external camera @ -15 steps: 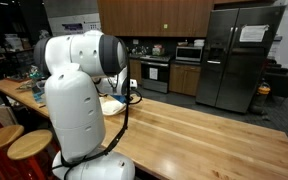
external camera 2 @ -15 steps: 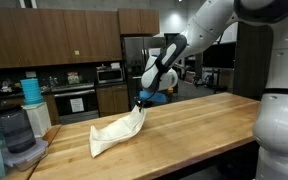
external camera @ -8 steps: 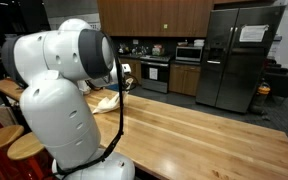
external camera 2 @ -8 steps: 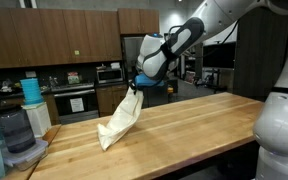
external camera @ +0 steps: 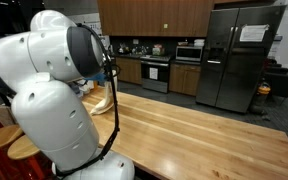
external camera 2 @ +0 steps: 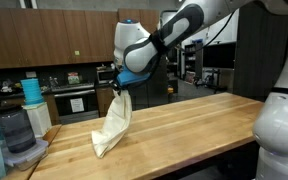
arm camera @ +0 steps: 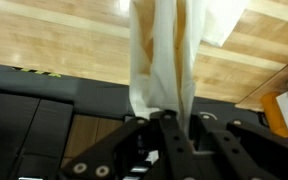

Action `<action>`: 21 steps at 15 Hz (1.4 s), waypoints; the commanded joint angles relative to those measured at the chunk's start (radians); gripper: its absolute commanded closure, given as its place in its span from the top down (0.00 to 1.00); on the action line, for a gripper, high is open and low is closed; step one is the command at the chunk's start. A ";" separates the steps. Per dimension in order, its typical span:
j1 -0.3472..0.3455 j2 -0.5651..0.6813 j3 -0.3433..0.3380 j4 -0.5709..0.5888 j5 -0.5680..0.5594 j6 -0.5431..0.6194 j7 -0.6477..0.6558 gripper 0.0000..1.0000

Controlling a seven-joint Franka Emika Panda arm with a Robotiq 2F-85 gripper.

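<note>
Closest in, the wrist view shows the gripper [arm camera: 170,118] closed on the gathered top of a cream cloth [arm camera: 164,55], its dark fingers [arm camera: 152,128] pressed against the bunched fabric on both sides. From that pinch the cloth runs as a narrow, creased strip across the picture toward the pale planks of the wooden bench [arm camera: 44,30]. In an exterior view the gripper [external camera 2: 117,88] hangs above the bench [external camera 2: 199,118] with the cloth [external camera 2: 111,122] dangling below it. The fabric widens downward, and its lower end rests crumpled on the wood around the middle of the bench's depth. The white arm [external camera 2: 164,32] reaches in from the upper right, bent down at the wrist. In an exterior view the arm's bulky white body [external camera: 44,95] fills the left of the frame and partly hides the gripper. Only part of the cloth [external camera: 102,103] shows past it, low over the bench [external camera: 204,130]. Three round wooden stools [external camera: 26,148] stand just beside the robot's base. At the bench's left end sit clear containers [external camera 2: 16,135] and a teal cylinder [external camera 2: 31,90], well apart from the cloth. Farther back are kitchen cabinets with a stove [external camera 2: 76,102] and a microwave [external camera 2: 109,72], and a large steel refrigerator [external camera: 239,55].
</note>
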 commanded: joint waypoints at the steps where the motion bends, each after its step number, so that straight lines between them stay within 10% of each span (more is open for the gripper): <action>1: -0.002 0.148 0.059 0.113 -0.092 -0.125 -0.011 0.04; 8: 0.122 0.389 -0.006 0.252 -0.215 -0.309 -0.060 0.04; 21: 0.254 0.620 -0.084 0.445 -0.046 -0.341 -0.345 0.04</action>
